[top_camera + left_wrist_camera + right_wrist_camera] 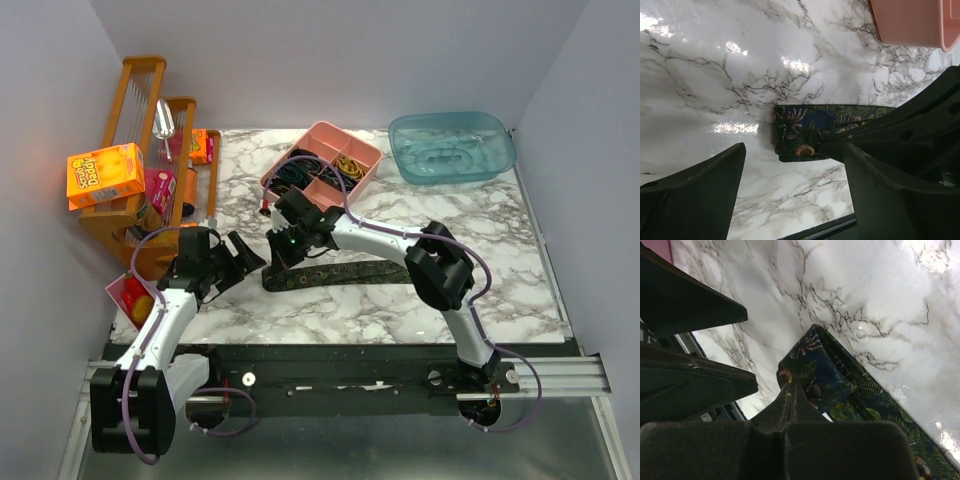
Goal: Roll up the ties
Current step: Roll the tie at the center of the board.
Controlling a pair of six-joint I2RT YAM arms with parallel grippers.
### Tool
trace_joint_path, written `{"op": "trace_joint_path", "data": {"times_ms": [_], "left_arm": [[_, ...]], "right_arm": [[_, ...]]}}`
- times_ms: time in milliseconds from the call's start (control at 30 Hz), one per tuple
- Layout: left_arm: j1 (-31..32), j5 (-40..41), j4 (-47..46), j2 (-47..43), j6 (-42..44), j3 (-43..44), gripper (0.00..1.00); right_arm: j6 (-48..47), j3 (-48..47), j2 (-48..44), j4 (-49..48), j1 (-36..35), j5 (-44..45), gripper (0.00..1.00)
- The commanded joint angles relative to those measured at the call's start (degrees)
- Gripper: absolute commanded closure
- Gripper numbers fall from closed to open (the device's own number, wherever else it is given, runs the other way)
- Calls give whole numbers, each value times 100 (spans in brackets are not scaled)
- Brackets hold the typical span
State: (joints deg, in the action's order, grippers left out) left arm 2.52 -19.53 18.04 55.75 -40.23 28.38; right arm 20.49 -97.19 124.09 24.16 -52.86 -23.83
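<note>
Close to the table's near edge, the necktie (340,272) lies flat along it, its left end folded over. Just beside that fold the left gripper (248,258) hangs spread; the right gripper (277,252), pressed together, tips onto it. The cloth looks light, limp and slick, likely to unroll, so take the folded end. Beyond sits a pink tray (325,135) of band loops (300,172).
</note>
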Motion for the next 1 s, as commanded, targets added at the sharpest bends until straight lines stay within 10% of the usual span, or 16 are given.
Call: {"op": "trace_joint_path", "data": {"times_ms": [0, 967], "left_arm": [[-68, -508, -345, 67, -81, -122, 11], [574, -842, -2357, 1210, -538, -957, 30]], "right_arm": [[-124, 68, -52, 247, 4, 282, 99], [-45, 1149, -245, 36, 4, 731, 99]]}}
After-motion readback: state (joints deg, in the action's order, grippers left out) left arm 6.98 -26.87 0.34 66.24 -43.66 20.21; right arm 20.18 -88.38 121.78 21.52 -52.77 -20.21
